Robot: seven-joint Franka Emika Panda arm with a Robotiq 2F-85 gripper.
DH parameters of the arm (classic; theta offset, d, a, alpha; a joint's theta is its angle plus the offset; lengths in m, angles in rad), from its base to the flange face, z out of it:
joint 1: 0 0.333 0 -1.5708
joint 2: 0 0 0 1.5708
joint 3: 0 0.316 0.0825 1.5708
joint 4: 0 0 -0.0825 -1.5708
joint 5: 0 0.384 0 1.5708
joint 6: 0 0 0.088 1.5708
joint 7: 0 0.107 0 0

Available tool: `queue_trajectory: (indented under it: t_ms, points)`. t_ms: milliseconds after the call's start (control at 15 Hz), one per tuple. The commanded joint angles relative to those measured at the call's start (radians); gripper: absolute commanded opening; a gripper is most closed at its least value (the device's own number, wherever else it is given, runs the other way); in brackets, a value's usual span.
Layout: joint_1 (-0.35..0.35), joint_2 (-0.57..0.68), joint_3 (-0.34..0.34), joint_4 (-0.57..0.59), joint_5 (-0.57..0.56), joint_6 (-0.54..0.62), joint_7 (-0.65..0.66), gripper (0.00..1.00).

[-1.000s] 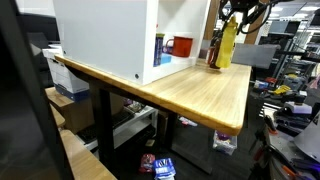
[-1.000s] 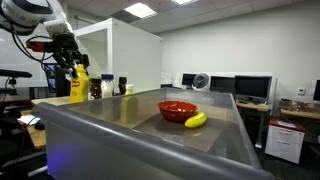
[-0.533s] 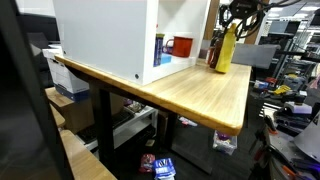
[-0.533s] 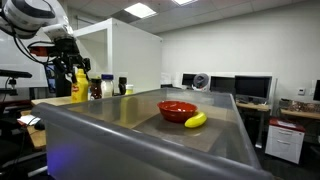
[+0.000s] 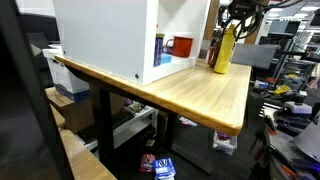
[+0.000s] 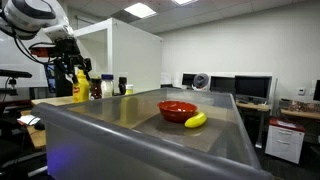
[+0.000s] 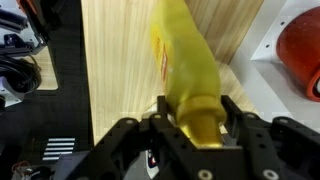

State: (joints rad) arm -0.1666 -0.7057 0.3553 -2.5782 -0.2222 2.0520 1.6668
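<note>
A yellow squeeze bottle (image 5: 223, 50) stands on the wooden table (image 5: 200, 95) beside the white cabinet (image 5: 110, 35); it also shows at the left in an exterior view (image 6: 79, 88). My gripper (image 5: 229, 20) comes down over its top. In the wrist view the bottle (image 7: 185, 60) runs away from me, and my gripper (image 7: 197, 115) is opening around its neck. One finger (image 7: 160, 110) is on each side of the shoulder, and the jaws are letting go of the bottle. The bottle's base is hidden from the wrist view.
A red mug (image 5: 182, 45) sits inside the cabinet, close to the bottle. Two small jars (image 6: 107, 86) stand next to the bottle. A red bowl (image 6: 177, 109) and a banana (image 6: 195, 120) lie on the grey surface nearer the camera. The table's edge (image 5: 235, 125) drops off at the front.
The bottle has shifted a little with the gripper and stands straighter than a second ago. The fingers stay around its neck.
</note>
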Motion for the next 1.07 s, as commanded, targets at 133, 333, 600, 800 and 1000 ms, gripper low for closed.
queue_trajectory:
  t_ms: [133, 333, 600, 800, 1000]
  points:
    - [0.041, 0.010, -0.036, -0.007, -0.035, 0.059, 0.002, 0.95]
    - [0.083, 0.011, -0.077, -0.017, -0.019, 0.113, -0.075, 1.00]
    - [0.135, 0.021, -0.138, -0.026, -0.001, 0.206, -0.259, 1.00]
    - [0.167, 0.018, -0.190, -0.037, 0.025, 0.262, -0.399, 1.00]
    - [0.191, 0.014, -0.238, -0.052, 0.079, 0.307, -0.549, 1.00]
